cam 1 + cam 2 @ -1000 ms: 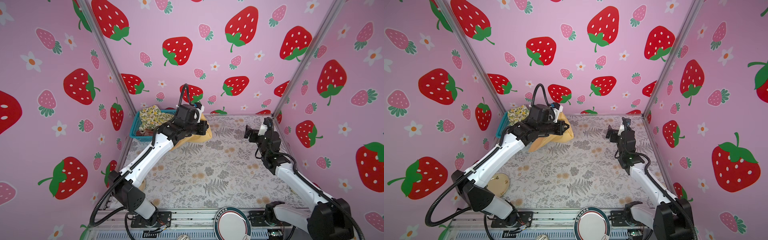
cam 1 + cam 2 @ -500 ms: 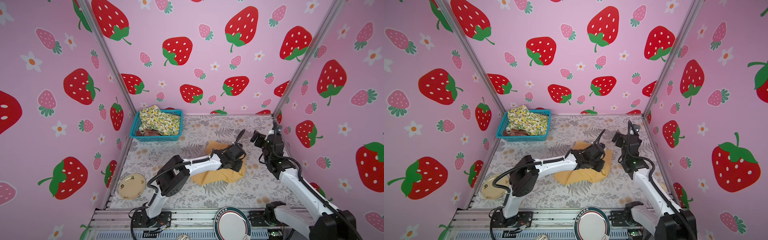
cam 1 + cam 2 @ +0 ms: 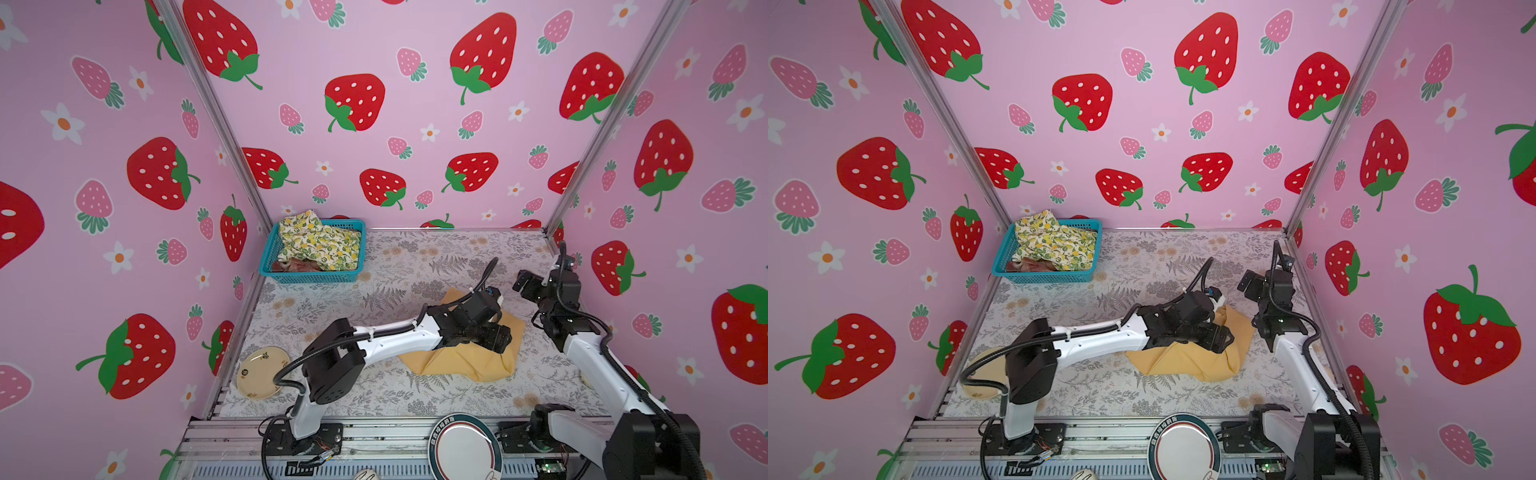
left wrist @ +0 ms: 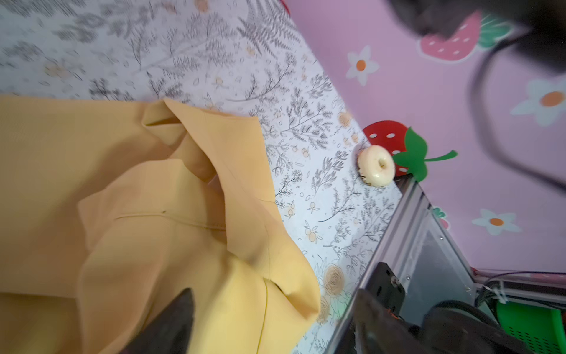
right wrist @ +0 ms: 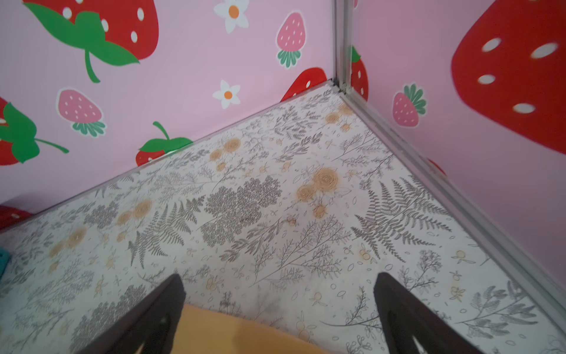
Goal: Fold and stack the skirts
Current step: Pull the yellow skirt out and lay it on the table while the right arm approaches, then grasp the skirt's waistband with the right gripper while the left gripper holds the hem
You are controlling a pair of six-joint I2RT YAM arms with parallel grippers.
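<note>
In both top views the mustard skirt (image 3: 461, 361) (image 3: 1192, 361) lies crumpled on the tabletop (image 3: 395, 270), in its right half. The left tool (image 3: 496, 336) (image 3: 1219, 336) is low over this skirt; from here I cannot tell how its jaws stand. The right tool (image 3: 524, 284) (image 3: 1250, 286) hangs in the air just beyond the skirt, near the right wall, and carries nothing. The teal basket (image 3: 311, 277) (image 3: 1042, 276) stands in the far left corner. Inside it the lemon skirt (image 3: 320, 245) (image 3: 1054, 243) lies on top, and a part of the plaid skirt (image 3: 297, 266) (image 3: 1030, 266) shows under it. A pale plate (image 3: 262, 372) lies at the left edge of the tabletop, well apart from the mustard skirt.

In the left wrist view the left tool (image 4: 275, 294) is wide: its two fingers (image 4: 174, 321) stand far apart and pinch nothing. The mustard skirt (image 4: 137, 214) lies in loose folds beneath, and one finger is over the cloth. A small cream ring (image 4: 376, 165) rests on the tabletop beside the wall.

In the right wrist view the right tool (image 5: 278, 277) is also wide and empty. A part of the mustard skirt (image 5: 229, 334) shows between its fingers (image 5: 159, 312), down on the tabletop.
</note>
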